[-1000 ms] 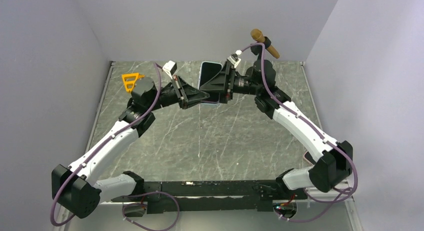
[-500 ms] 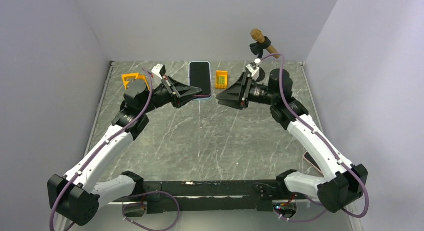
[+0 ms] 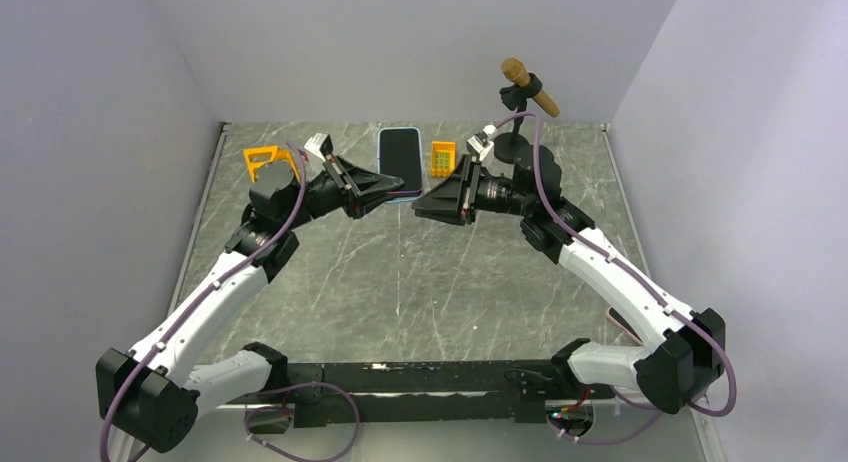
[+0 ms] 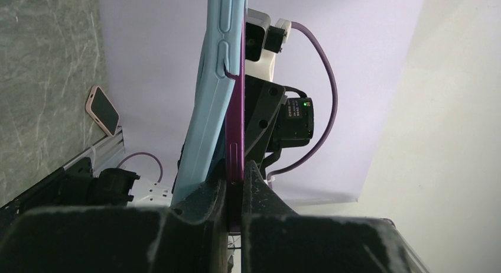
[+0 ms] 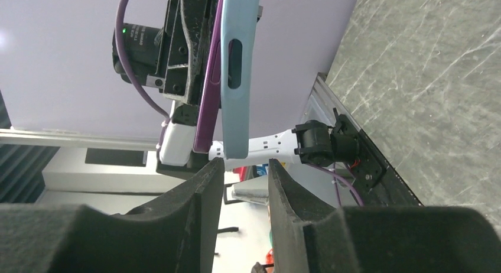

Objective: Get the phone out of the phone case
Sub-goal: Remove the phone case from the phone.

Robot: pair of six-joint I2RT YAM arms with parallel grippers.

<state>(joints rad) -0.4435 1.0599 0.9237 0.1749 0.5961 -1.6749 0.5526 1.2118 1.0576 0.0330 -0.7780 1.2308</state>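
The phone (image 3: 398, 154) has a dark screen and a purple edge and sits in a light blue case (image 3: 417, 162), held above the far middle of the table. My left gripper (image 3: 397, 191) is shut on its near end. In the left wrist view the fingers clamp the purple phone edge (image 4: 234, 137), while the blue case (image 4: 210, 101) splays away from it on the left. My right gripper (image 3: 419, 206) is open just right of the phone's near corner. In the right wrist view the case end (image 5: 238, 78) hangs just beyond the open fingers (image 5: 210, 184), untouched, with the purple phone (image 5: 210, 90) beside it.
An orange triangular frame (image 3: 265, 160) lies at the far left. A small orange block (image 3: 442, 159) lies right of the phone. A microphone on a stand (image 3: 528, 85) stands at the back right. Another phone in a pink case (image 3: 622, 322) lies at the table's right edge.
One second ago both grippers were at the tilted phone. The right gripper let go and drew back right, then moved left again to the phone's corner. The left arm shifted the phone left.
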